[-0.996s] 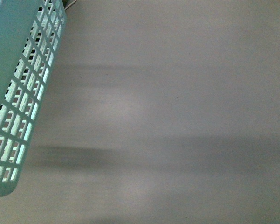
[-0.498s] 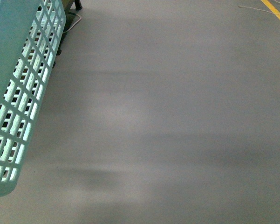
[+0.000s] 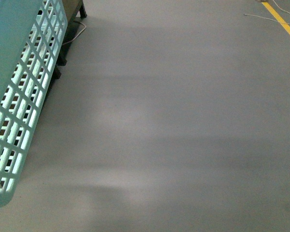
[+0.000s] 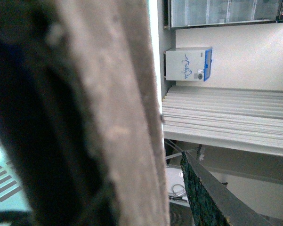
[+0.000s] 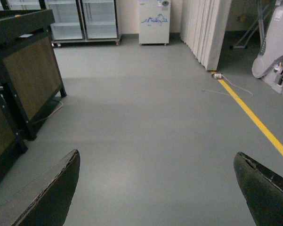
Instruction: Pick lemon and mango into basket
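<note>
While right end effector (image 5: 156, 155) is spread wide over floor (image 5: 146, 117), nothing gripped, left end effector (image 4: 146, 160) state cannot be told: one finger (image 4: 212, 197) seen beside blurred brown bar (image 4: 108, 117). Basket (image 3: 19, 96) seen at left, tilted. Lemon, mango not in view. Judged: lemon smooth, roll-prone; mango heavier; both best taken across middle.
</note>
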### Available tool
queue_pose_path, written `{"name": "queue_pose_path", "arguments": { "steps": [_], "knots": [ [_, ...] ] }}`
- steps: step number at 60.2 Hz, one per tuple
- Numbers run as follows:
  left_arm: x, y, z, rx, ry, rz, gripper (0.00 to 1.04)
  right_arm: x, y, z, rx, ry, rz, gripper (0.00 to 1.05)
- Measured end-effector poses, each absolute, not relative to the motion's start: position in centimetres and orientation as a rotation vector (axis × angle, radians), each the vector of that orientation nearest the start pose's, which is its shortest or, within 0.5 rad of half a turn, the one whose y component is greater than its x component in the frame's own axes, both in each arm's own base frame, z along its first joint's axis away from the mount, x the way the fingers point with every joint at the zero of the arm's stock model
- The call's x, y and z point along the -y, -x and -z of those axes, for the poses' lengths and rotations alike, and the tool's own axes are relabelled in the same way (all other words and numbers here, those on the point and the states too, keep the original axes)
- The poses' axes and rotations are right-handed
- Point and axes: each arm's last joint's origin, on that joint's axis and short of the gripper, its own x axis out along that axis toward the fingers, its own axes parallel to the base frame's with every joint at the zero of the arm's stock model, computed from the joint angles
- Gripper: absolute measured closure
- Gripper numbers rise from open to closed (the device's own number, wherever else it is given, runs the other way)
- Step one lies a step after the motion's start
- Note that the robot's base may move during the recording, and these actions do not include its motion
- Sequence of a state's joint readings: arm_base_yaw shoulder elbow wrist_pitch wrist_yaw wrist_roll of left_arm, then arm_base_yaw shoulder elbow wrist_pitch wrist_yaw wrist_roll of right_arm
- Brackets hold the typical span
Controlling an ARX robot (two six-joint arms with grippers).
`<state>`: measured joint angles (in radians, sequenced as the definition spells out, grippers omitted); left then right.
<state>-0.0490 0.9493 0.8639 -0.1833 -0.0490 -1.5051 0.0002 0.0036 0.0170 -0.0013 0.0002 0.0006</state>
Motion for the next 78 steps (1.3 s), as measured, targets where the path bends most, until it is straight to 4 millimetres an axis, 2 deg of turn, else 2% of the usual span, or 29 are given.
{"name": "queue_pose_path", "arguments": {
  "steps": [78],
  "knots": [
    [1.17, -20.84, -33.31, -0.24, 1.495, -0.169, 0.78, 0.0, -9.69, -16.89, 0.012, -0.001, 0.003, 0.09]
  ]
}}
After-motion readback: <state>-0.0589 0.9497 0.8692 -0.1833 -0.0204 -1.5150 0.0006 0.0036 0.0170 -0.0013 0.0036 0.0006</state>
